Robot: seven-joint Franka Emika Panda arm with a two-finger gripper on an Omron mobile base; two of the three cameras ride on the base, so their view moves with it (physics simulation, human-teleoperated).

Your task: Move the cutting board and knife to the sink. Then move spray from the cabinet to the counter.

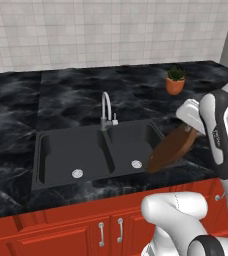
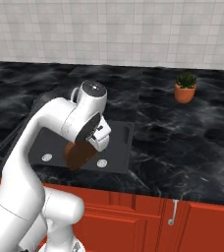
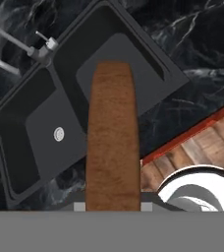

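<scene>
While plant [image 1: 175, 80] shows from base, hand view shows board [image 3: 111, 142] over sink [image 3: 45, 123]

The cutting board [image 3: 112, 138] runs off under the bottom band of the hand view, so its near end is hidden. In the left base view its upper end disappears behind the white hand, and in the right base view its upper part sits behind the wrist and hand. The board covers the drain of the sink's [image 1: 61, 131] right basin in the hand view. The faucet [image 3: 8, 42] spout is cut by that view's left edge
</scene>
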